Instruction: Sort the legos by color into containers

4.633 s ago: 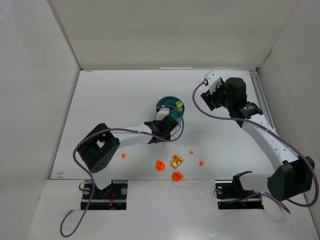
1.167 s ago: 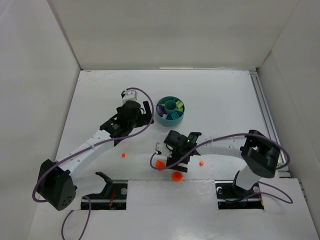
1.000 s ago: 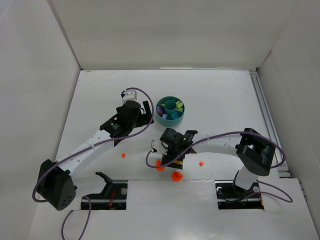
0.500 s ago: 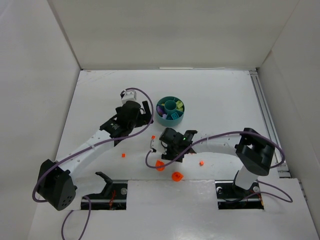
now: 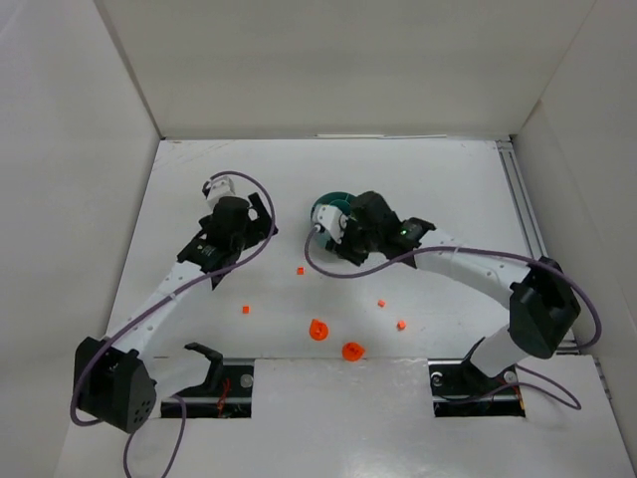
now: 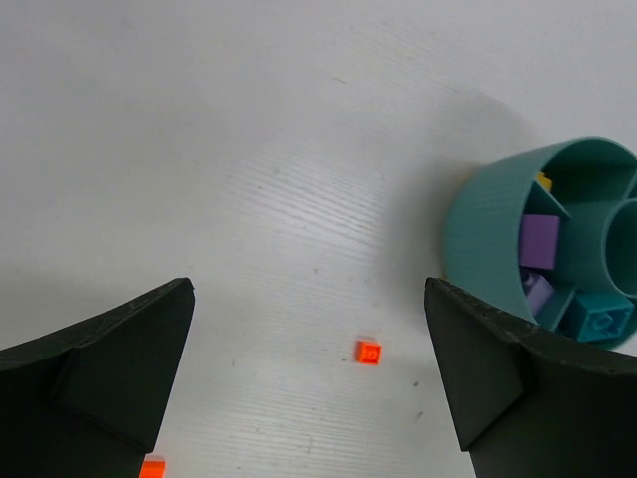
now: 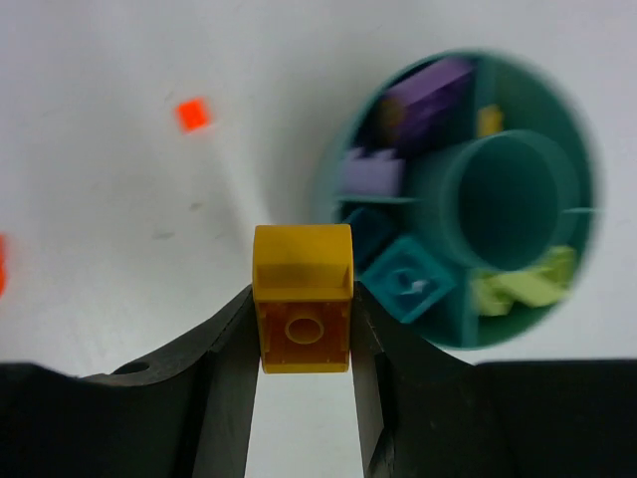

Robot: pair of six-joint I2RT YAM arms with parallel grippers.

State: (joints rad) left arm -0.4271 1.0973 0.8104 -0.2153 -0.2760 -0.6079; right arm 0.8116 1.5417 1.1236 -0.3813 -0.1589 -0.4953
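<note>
Gripping gold lego [image 7: 303, 299], right claw [image 7: 303, 311] hovers near teal dish [image 6: 483, 224]; left claw [image 6: 307, 291] spread wide.

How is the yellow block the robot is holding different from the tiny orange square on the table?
The yellow plastic block is pinched in the right gripper; the tiny orange square piece lies loose on the white table. One is yellow, the other orange. Both are square, and neither is in the teal dish.
</note>
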